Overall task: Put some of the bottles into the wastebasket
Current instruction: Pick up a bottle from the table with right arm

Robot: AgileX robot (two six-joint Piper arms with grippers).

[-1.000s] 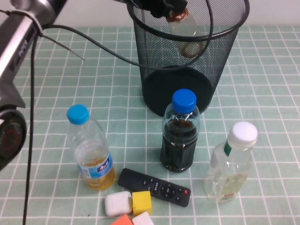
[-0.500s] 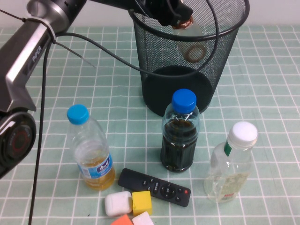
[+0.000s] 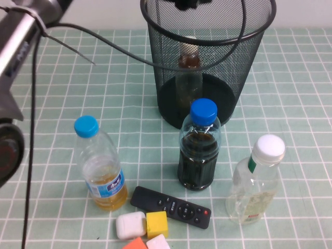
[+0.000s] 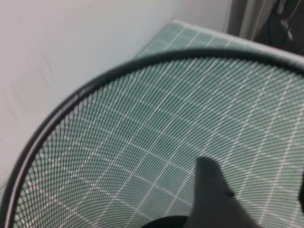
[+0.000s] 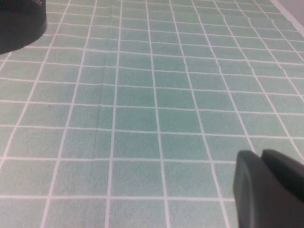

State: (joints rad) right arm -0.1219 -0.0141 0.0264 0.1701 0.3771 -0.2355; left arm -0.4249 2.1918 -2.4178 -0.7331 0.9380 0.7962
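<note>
The black wire-mesh wastebasket (image 3: pixel 207 62) stands at the back middle of the table. The small clear bottle (image 3: pixel 189 70) with a brownish neck stands upright inside it, seen through the mesh. My left gripper (image 3: pixel 188 4) hangs over the basket's rim at the top edge, open and empty. In the left wrist view my left gripper (image 4: pixel 254 178) faces the basket's inner mesh wall (image 4: pixel 142 133). The larger clear bottle (image 3: pixel 256 181) with a white cap stands at the front right. My right gripper (image 5: pixel 268 187) is shut and empty, low over the tiled cloth, and does not show in the high view.
A blue-capped bottle of dark liquid (image 3: pixel 198 148) stands just in front of the basket. A blue-capped bottle of yellow liquid (image 3: pixel 101 166) stands at the front left. A black remote (image 3: pixel 171 206) and several small blocks (image 3: pixel 142 228) lie at the front edge. The basket's base (image 5: pixel 19 21) shows in the right wrist view.
My left gripper has let go of the small bottle, which dropped into the wastebasket and now stands upright. The gripper has drawn up toward the frame's top.
</note>
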